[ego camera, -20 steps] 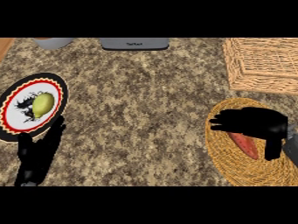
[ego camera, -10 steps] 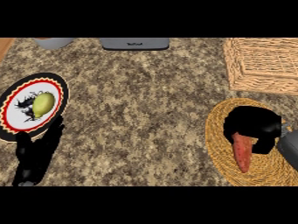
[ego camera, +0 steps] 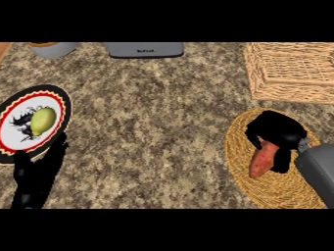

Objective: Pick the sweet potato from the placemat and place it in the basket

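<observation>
1. Fingers (ego camera: 269,131) of my right hand (ego camera: 276,135) are curled round the upper end of the sweet potato (ego camera: 261,159), pinching it over the placemat (ego camera: 238,147).
2. From that hold the sweet potato points down and toward me, its lower end above the woven placemat; I cannot tell whether that tip touches the weave or hangs just clear of it.
3. My right forearm (ego camera: 327,174) comes in from the near right corner and crosses the placemat's right side.
4. Taking the placemat as my landmark, the basket (ego camera: 299,71) sits beyond it, toward the far right of the surface (ego camera: 162,122), apart from the mat's far rim. I see nothing inside it.
5. Well to the left of the placemat, across a stretch of bare speckled surface, lies a plate (ego camera: 10,132) with a dark scalloped border and a red ring; a yellow-green fruit (ego camera: 43,121) rests on it.
6. My left hand (ego camera: 35,176) shows at the near left, far from the placemat, just beside the plate's near rim. Its fingers look straight and together, pointing up toward the plate, holding nothing.
7. Far beyond the placemat and to its left, along the back edge of the surface, I see a grey appliance (ego camera: 144,49) and, farther left, a pale round container (ego camera: 54,48).
</observation>
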Motion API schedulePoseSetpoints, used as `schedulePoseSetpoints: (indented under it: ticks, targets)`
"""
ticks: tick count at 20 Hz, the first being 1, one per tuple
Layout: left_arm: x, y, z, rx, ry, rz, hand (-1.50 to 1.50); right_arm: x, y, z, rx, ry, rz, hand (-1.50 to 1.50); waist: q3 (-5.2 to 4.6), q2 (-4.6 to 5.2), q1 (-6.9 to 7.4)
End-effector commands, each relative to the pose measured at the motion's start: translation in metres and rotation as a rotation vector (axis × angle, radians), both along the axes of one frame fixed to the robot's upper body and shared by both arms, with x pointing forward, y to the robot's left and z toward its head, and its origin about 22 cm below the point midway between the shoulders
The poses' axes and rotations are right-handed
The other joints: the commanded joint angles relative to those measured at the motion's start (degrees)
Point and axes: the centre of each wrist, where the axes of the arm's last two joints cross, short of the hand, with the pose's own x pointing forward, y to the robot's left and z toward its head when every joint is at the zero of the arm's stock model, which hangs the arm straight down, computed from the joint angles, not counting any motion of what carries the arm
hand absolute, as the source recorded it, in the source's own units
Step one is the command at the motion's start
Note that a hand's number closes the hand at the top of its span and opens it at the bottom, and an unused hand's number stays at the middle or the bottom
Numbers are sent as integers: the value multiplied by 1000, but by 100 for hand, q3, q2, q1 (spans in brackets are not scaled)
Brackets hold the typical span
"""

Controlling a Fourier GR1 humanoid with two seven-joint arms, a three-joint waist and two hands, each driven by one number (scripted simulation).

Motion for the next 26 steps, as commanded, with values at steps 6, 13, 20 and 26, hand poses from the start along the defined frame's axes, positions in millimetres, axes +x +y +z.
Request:
schedulePoseSetpoints:
  ticks: [6, 13, 20, 26]
  targets:
    - [-27, 9, -24, -24, 128, 20, 0, 6, 93, 14, 187, -167, -630, 150, -48, 37, -13]
    - [-19, 14, -20, -20, 124, 35, 0, 3, 124, 96, 916, -302, -811, 150, -34, 30, -113]
    - [-16, 8, -23, -20, 127, 52, 0, -24, 119, 209, 989, -466, -950, 150, -43, 41, -41]
    - [-16, 9, -21, -23, 118, 15, 0, -27, 76, 275, 975, -586, -1084, 150, -37, 82, 87]
